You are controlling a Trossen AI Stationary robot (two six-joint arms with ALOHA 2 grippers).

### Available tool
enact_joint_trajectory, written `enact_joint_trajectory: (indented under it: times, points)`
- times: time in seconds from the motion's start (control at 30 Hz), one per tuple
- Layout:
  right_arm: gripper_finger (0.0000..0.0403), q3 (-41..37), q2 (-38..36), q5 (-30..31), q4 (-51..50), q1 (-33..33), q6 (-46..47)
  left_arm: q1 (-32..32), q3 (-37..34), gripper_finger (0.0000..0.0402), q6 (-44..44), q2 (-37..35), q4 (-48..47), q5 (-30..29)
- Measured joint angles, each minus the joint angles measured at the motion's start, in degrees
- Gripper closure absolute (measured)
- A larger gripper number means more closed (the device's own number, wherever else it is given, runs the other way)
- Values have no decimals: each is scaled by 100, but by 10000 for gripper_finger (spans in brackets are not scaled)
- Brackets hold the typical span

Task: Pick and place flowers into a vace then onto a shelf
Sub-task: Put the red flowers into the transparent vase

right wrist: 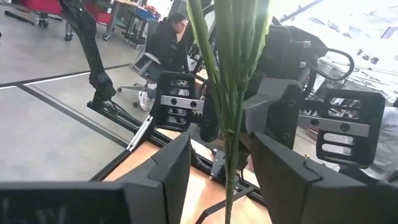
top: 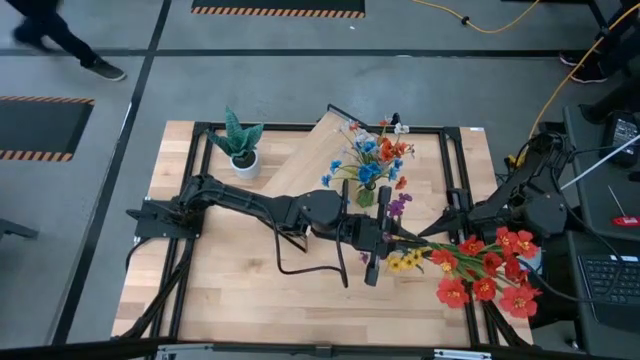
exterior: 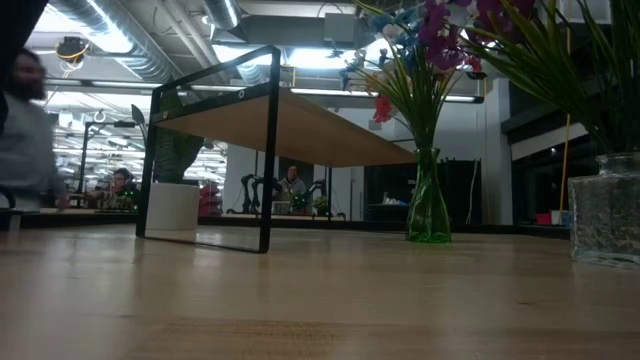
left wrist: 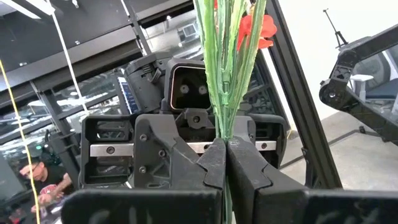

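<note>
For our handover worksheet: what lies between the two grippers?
Green flower stems run between the left gripper and the right gripper, in the high view.

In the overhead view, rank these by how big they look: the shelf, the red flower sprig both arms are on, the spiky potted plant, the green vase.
Largest to smallest in the high view:
1. shelf
2. red flower sprig
3. spiky potted plant
4. green vase, though its bouquet hides much of it, so its place is less sure.
</note>
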Motion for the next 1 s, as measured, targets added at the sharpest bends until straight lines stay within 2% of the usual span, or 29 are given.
enact_joint_trajectory:
  times: [0.33, 0.73, 0.87, 1.0]
  points:
    - [232, 2, 185, 11, 7, -301, -108, 15, -2, 400, 37, 0, -3, -12]
    - [234, 0, 120, 11, 110, -212, -129, 1, -2, 400, 20, 0, 16, -30]
    - [250, 0, 120, 9, 122, -212, -129, -8, -2, 400, 0, 0, 1, -38]
    - [283, 0, 120, 18, 127, -212, -129, -17, -2, 400, -2, 0, -22, -34]
